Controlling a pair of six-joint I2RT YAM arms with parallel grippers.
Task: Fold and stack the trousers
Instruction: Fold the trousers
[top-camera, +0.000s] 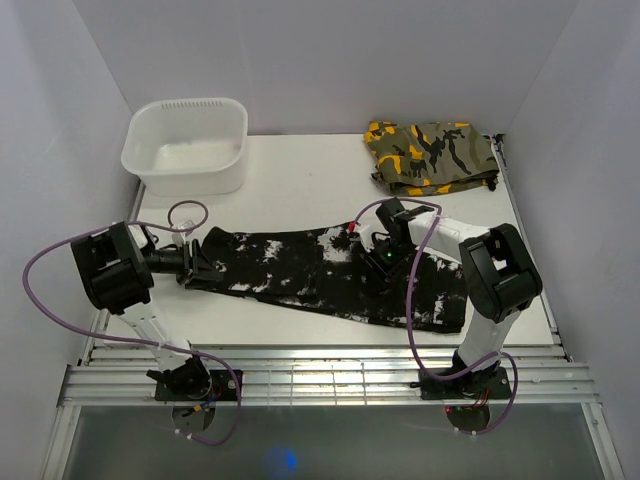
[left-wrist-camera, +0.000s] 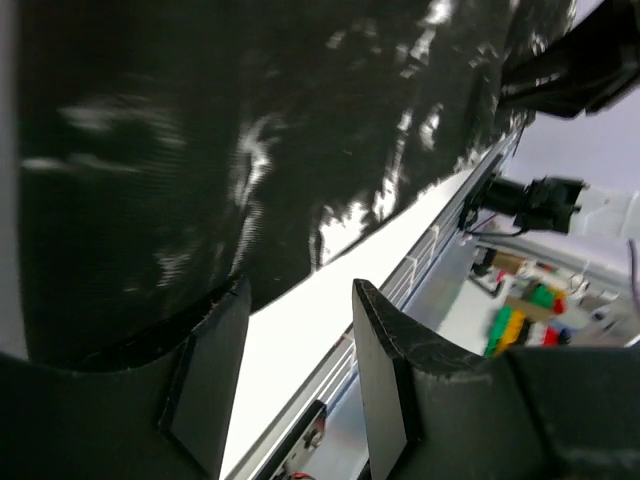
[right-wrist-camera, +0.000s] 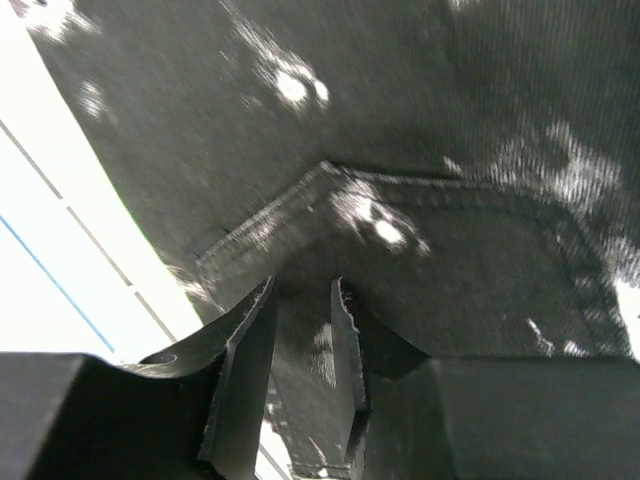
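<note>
Left gripper (left-wrist-camera: 300, 300): jaws wide apart at the left end of the trousers.
Trousers (top-camera: 300, 270): spread flat across the near middle of the table (top-camera: 300, 180).
Right gripper (right-wrist-camera: 300, 290): jaws narrow, pinching the fabric towards the right.

pale grey walls (top-camera: 330, 60) on three sides, white table top (top-camera: 300, 175), metal rail (top-camera: 330, 375) along near edge, even light

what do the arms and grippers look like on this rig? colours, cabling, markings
Both match: the left arm and right arm have bulky black joint housings and white links, with a purple cable looping along each. The left gripper and right gripper have black, angular wedge fingers. A green light glows by the right one.
</note>
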